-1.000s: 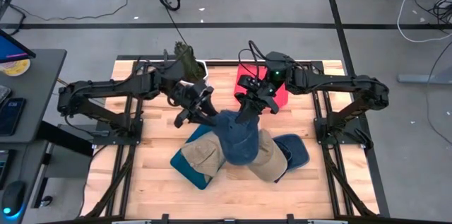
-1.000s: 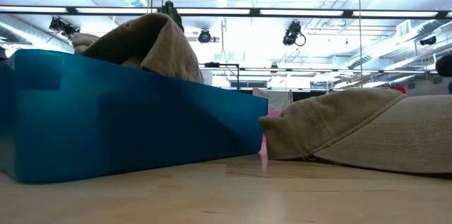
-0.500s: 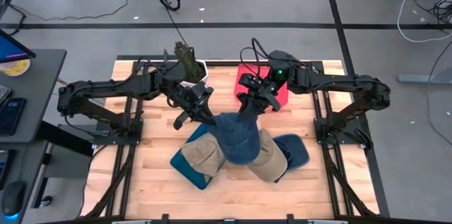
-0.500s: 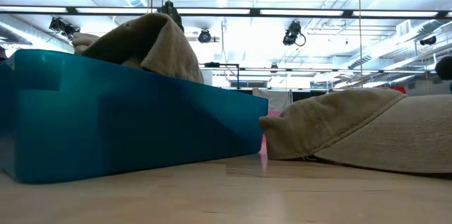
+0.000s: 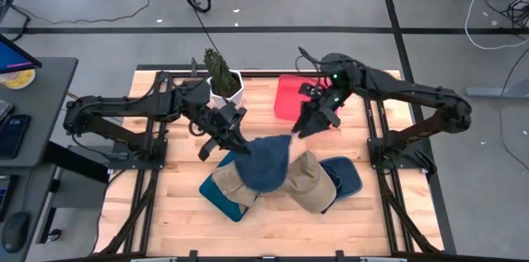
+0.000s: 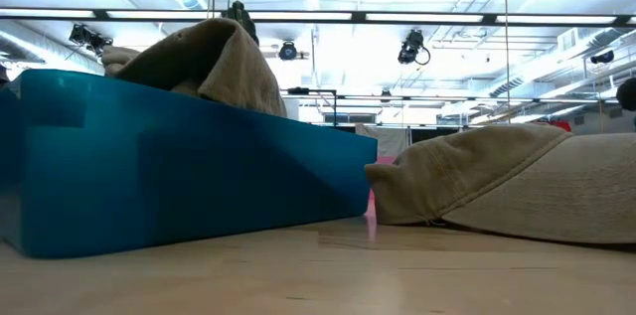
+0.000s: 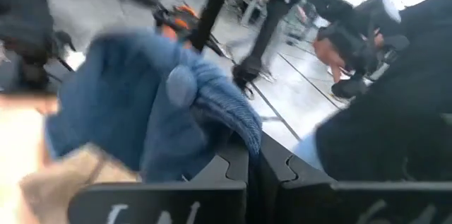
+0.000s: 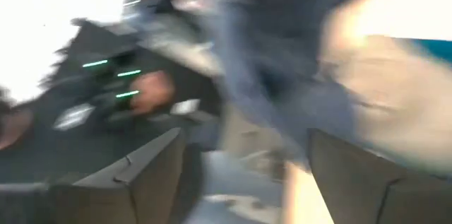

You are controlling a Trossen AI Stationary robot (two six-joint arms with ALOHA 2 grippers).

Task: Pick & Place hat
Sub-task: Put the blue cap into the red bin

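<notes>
Above the table's middle, left gripper point(image 5: 234, 140) pinches the blue hat point(image 5: 264, 163) by its edge, holding it alone over the teal bin point(image 5: 216, 196), while right gripper point(image 5: 307, 126), jaws wide, stands clear beside the red bin point(image 5: 287, 97).

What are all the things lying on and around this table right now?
Blue hat: one, denim blue, mid-table, held at its edge above the tan hats.
Tan hats: two, beige, one in the teal bin, one right of it.
Teal bin: one, front left of centre.
Dark blue hat: one, right of the tan hats.
Red bin: one, back of table.
Potted plant: one, green in a white pot, back centre.
Left gripper: shut on the blue hat.
Right gripper: open, over the red bin's front edge.
</notes>
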